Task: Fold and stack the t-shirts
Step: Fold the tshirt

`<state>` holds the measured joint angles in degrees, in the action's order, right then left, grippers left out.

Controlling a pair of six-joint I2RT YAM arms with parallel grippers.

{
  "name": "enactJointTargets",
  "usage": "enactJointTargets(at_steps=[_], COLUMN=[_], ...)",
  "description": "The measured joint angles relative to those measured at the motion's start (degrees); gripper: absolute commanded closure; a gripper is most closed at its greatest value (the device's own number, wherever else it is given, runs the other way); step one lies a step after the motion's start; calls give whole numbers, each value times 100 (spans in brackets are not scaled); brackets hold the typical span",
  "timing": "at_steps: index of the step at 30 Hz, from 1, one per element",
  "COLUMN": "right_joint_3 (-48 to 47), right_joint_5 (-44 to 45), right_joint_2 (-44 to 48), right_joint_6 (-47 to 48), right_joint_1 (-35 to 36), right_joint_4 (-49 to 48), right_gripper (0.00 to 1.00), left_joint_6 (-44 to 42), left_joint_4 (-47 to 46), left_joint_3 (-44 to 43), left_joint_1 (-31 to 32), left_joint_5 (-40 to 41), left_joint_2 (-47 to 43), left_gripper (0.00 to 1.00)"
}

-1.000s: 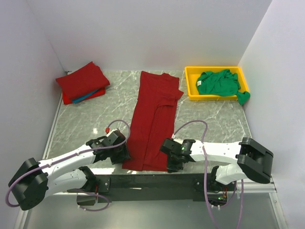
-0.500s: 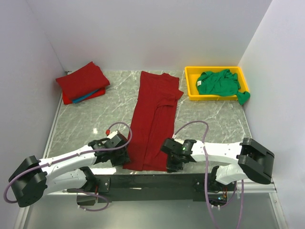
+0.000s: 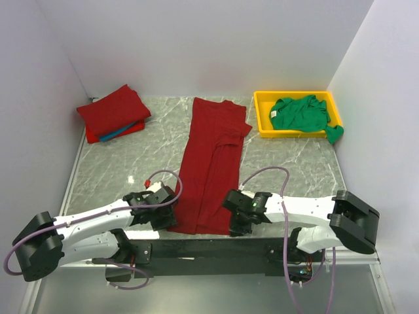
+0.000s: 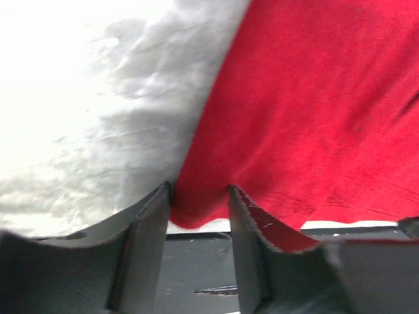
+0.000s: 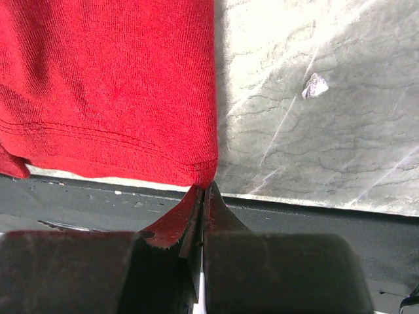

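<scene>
A long dark red t-shirt (image 3: 213,163) lies folded lengthwise down the middle of the table, collar at the far end. My left gripper (image 3: 171,220) is at its near left hem corner. In the left wrist view (image 4: 200,196) the jaws stand open with the red corner (image 4: 314,104) between them. My right gripper (image 3: 237,226) is at the near right hem corner. In the right wrist view (image 5: 204,190) the jaws are shut, pinching the tip of the hem (image 5: 111,85). A green t-shirt (image 3: 301,112) lies crumpled in the tray.
A yellow tray (image 3: 262,125) stands at the back right. A stack of folded red shirts (image 3: 112,109) with a blue one (image 3: 121,133) between them sits at the back left. The table's dark front edge (image 3: 203,247) runs just in front of both grippers.
My left gripper has slid slightly nearer, at the shirt's near left corner. My right gripper has stayed still at the right corner. The shirt has barely moved.
</scene>
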<state>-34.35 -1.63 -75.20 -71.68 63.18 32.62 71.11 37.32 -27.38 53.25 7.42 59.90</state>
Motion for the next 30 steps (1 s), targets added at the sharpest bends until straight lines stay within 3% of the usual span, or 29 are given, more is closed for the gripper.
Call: enactJointTargets(at_steps=[8, 17, 20, 21, 22, 30], right_joint_3=[66, 63, 44, 33, 26, -57], right_joint_5=[-7, -9, -9, -4, 0, 343], right_joint_2=[74, 70, 46, 39, 39, 234], right_joint_6=[-33, -26, -9, -2, -2, 13], right_joint_1=[-44, -48, -50, -50, -50, -94], right_joint_4=[-11, -13, 0, 13, 24, 483], right_gripper=[100, 100, 100, 100, 100, 100], left_joint_6=[236, 122, 61, 44, 22, 13], left_joint_4=[546, 122, -175, -258, -317, -131], left_joint_3=[4, 22, 90, 111, 125, 142], left_joint_1=[85, 85, 85, 85, 85, 98], left_joint_5=[166, -37, -160, -184, -208, -48], left_joint_2=[-197, 46, 57, 57, 57, -313], left_gripper=[63, 67, 82, 95, 99, 99])
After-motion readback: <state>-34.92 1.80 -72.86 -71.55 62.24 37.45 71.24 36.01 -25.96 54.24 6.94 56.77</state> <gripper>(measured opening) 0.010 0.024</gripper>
